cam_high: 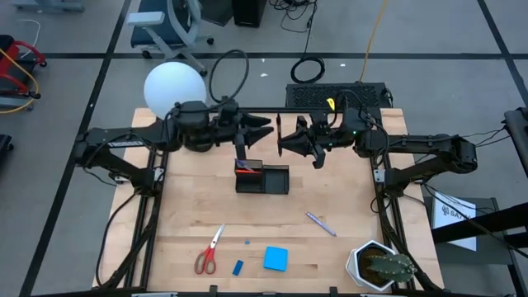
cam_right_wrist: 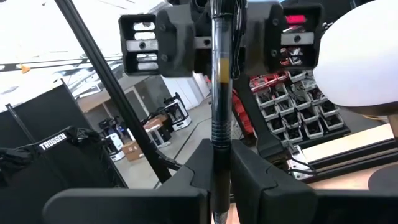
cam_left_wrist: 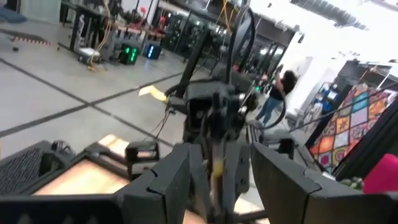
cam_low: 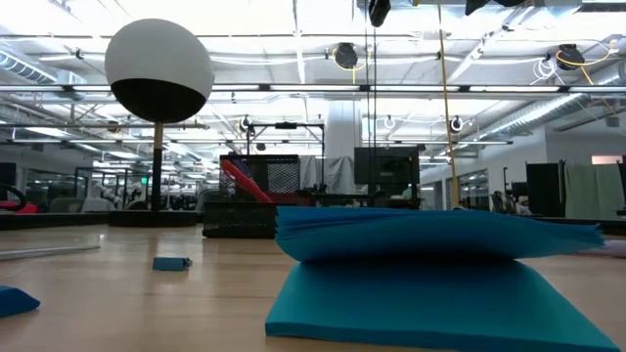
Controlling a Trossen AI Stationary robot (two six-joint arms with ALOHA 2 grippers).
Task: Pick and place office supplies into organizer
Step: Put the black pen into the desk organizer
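From above, the left gripper (cam_high: 262, 128) and right gripper (cam_high: 285, 140) face each other at 12 o'clock of the black organizer (cam_high: 262, 178) mid-tabletop (cam_high: 181, 214).

The right wrist view shows the right gripper clamped on a thin black pen (cam_right_wrist: 219, 93).

The left wrist view shows the left gripper's fingers (cam_left_wrist: 163, 186) apart, the pen between.

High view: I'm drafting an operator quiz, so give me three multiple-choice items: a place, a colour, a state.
1. Where do the scissors lie? A on the table, left arm's side; B on the table, right arm's side; C on the floor.
2. The notepad is: A yellow; B blue; C green.
3. The right pincer is: A open, empty; B shut on the black pen; C shut, empty.
Key: A, they lie near the left arm's front corner; B, its top sheet is blue; B, the right wrist view shows the pen clamped.
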